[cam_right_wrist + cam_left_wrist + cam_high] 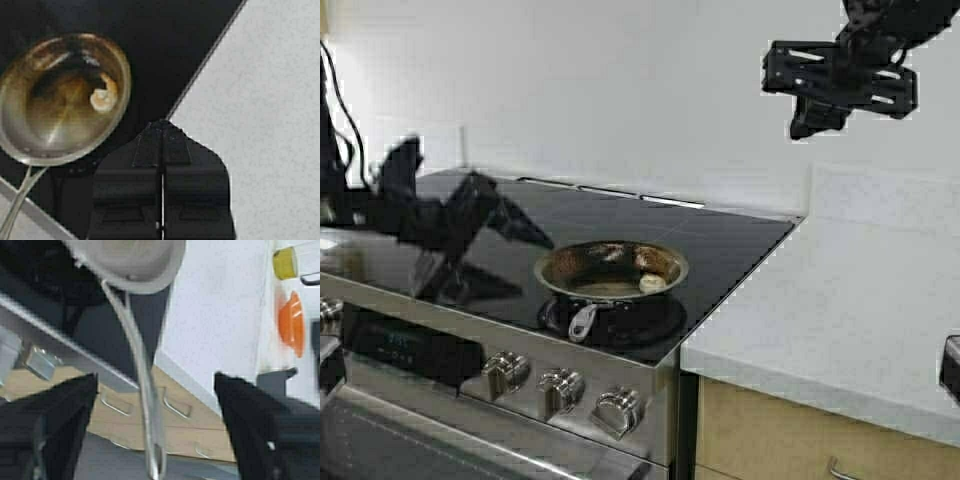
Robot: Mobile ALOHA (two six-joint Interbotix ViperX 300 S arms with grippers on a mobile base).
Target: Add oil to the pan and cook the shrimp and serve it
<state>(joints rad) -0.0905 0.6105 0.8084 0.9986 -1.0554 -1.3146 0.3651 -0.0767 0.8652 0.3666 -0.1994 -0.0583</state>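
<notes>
- While the pan [611, 268] is sitting on the front right burner of the black stovetop [720, 235], its long silver handle is pointing toward 7 o'clock, out toward the stove's knobs [560, 389]
- the shrimp [652, 284] is lying inside the pan at about 4 o'clock, close to the rim, curled and pale against the browned steel
- the left gripper [525, 229] is hovering low over the stovetop at 9 o'clock from the pan, just beside its rim, with its fingers standing wide apart and the pan handle [145, 405] showing between them in the left wrist view
- the right gripper [815, 125] is hanging high above the white desk [850, 300], at about 1 o'clock from the pan and well apart from it, its fingers pressed together on nothing
- an orange bowl [292, 325] is showing on the desk in the left wrist view
</notes>
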